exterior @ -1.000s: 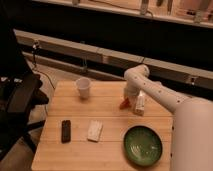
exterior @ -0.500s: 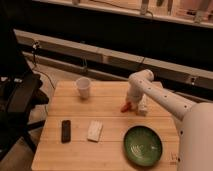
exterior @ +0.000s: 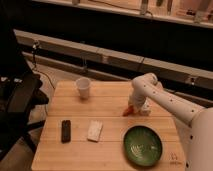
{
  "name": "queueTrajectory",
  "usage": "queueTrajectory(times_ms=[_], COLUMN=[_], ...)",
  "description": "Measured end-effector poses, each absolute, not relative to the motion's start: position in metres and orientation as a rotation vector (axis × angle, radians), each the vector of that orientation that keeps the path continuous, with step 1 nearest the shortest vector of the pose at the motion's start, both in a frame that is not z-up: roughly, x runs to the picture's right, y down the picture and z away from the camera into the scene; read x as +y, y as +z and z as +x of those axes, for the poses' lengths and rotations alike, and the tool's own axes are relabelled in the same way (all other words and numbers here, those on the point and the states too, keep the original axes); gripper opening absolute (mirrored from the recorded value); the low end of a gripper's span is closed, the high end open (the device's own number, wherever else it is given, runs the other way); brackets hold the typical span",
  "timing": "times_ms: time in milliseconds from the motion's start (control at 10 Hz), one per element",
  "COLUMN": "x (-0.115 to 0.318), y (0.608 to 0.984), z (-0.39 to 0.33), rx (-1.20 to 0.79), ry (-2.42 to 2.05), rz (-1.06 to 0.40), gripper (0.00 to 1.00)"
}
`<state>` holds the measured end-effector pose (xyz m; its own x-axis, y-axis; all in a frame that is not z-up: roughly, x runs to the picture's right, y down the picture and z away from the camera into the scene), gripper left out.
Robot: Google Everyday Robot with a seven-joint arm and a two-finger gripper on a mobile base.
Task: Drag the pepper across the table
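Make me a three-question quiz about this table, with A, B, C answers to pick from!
1. Where is the pepper?
A. inside the cup
B. on the table, right at the gripper, on the right side of the picture
C. on the plate

2. What colour is the plate?
A. green
B. blue
C. yellow

3. How is the cup standing?
A. tipped on its side
B. upside down
C. upright, mouth up

Answers:
1 B, the red-orange pepper lies on the table at the tip of the gripper, above the plate.
2 A, the round plate near the front right corner is green.
3 C, the white cup's open mouth faces up, at the far left part of the table.
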<state>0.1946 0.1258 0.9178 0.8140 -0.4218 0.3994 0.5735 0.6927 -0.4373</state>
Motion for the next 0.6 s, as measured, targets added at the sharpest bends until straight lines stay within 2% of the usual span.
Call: queueTrajectory(times_ms=[300, 600], x=[0.112, 0.126], y=[0.928, 0.914], z=[0.195, 0.200], rx=[-0.283, -0.284], ry=[-0.564, -0.552], rz=[-0.572, -0.573], gripper=[0.00, 0.00])
